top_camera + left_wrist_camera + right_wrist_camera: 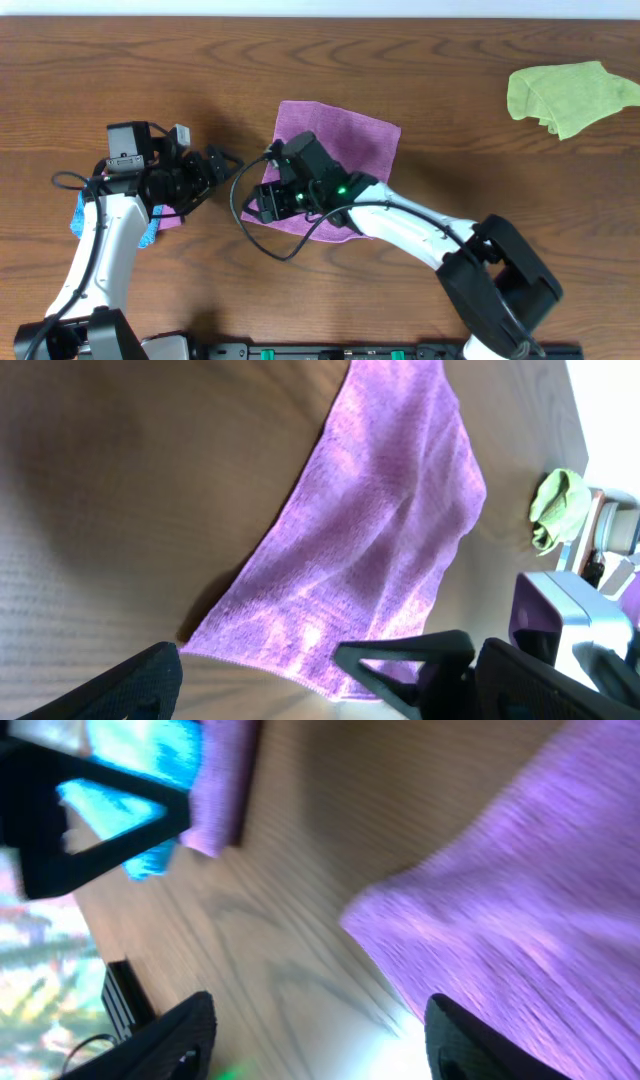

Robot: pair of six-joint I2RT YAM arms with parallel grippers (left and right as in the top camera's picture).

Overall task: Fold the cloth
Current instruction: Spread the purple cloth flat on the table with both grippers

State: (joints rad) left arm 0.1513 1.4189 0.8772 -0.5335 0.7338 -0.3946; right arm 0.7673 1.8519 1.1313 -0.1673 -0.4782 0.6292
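Observation:
The purple cloth [350, 140] lies spread flat at the table's middle, partly under my right arm. It also shows in the left wrist view [380, 530] and the right wrist view [520, 890]. My left gripper [222, 162] is open and empty just left of the cloth's left edge; in its own view [270, 682] the cloth's near hem lies between its fingers. My right gripper [258, 200] is open and empty low over the cloth's near-left corner; in its own view [320, 1040] bare wood lies between its fingers and the cloth's edge is at the right finger.
A lime-green cloth [570, 95] lies crumpled at the far right and also shows in the left wrist view [555, 510]. A blue cloth [78, 215] and a small folded purple cloth [168, 217] lie under my left arm; both show in the right wrist view [140, 770] [222, 790].

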